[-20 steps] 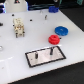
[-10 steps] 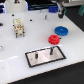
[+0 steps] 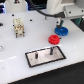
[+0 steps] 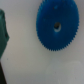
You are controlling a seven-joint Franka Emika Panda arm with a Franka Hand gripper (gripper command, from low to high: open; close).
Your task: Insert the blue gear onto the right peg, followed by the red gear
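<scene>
Black-framed white plate is seen nearest on the glossy white counter, two thin dark pegs upright, right peg. Behind it, red gear, then flat toothed blue gear. Tool is poised above blue gear; jaw state cannot be told.

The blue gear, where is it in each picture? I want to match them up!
Exterior view: the blue gear lies on the white table, toward the exterior view's right, just behind the red gear and under the arm's gripper.
Wrist view: the blue gear fills much of the picture, seen from above.
Shared landmark: the gear's dark centre hole, clearest in the wrist view.
</scene>
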